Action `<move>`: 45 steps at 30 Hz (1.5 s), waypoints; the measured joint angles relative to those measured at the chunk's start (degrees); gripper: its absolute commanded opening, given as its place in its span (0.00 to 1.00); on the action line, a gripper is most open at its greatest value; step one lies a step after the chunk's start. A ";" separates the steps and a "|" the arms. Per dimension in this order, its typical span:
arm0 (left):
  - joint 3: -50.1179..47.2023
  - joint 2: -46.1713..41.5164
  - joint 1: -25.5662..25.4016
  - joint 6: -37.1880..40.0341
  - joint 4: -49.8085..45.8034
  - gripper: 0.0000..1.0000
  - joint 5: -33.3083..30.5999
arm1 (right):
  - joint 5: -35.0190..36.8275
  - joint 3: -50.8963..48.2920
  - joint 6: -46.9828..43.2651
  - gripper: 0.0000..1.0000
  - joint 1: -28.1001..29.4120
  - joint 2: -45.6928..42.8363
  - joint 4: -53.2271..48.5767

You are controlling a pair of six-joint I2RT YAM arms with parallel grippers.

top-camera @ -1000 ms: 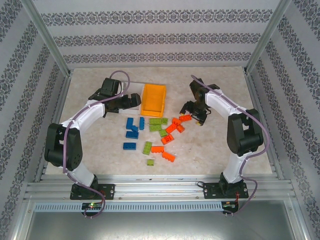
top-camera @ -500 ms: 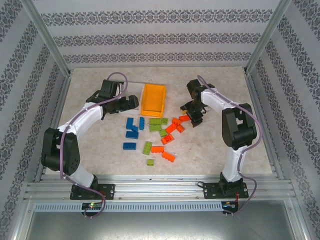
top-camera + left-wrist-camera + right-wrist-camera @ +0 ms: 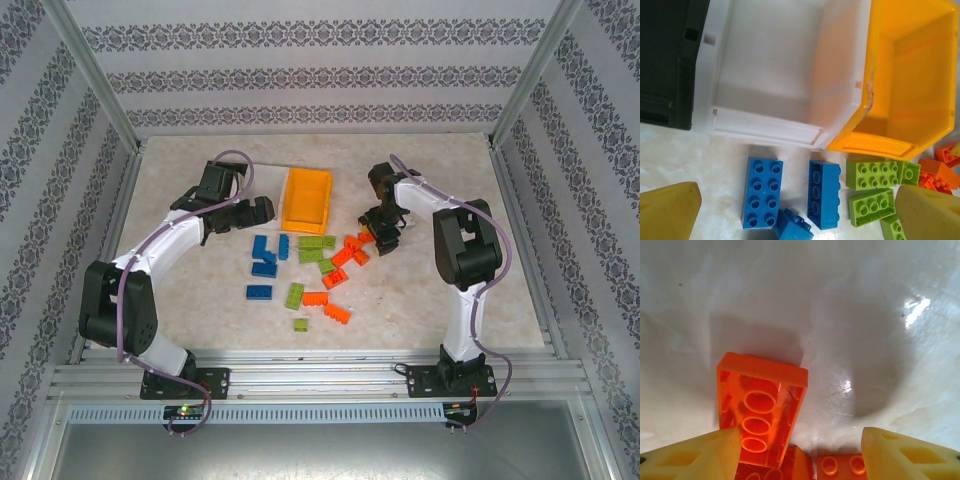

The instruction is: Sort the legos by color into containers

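The left claw [image 3: 799,212] hovers released over 3 blue legos [image 3: 762,192] on the bench [image 3: 690,160], just before the white bin [image 3: 775,70]. The right claw [image 3: 799,452], released, has an upturned orange lego [image 3: 760,405] between its fingers.

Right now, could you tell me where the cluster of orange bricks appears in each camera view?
Top external: the orange bricks lie centre-right on the table, their upper end under the right gripper.
Left wrist: at the right edge, below the orange bin.
Right wrist: bottom centre, one brick upturned between the fingers.
Shared landmark: the lime green bricks sit just left of the cluster in the top and left wrist views.
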 measured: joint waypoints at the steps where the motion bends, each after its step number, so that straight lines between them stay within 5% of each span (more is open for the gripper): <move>1: -0.33 -0.22 0.00 -0.02 -0.02 1.00 0.00 | -0.02 0.28 0.00 0.63 0.00 0.22 -0.02; 39: -1.44 -1.51 1.62 1.79 -1.33 1.00 -0.13 | 0.07 6.34 -0.44 0.68 -0.04 4.61 -1.64; 45: -1.44 -1.51 2.10 1.95 -1.36 1.00 -0.09 | 0.26 6.34 -0.57 0.60 -0.04 5.11 -2.43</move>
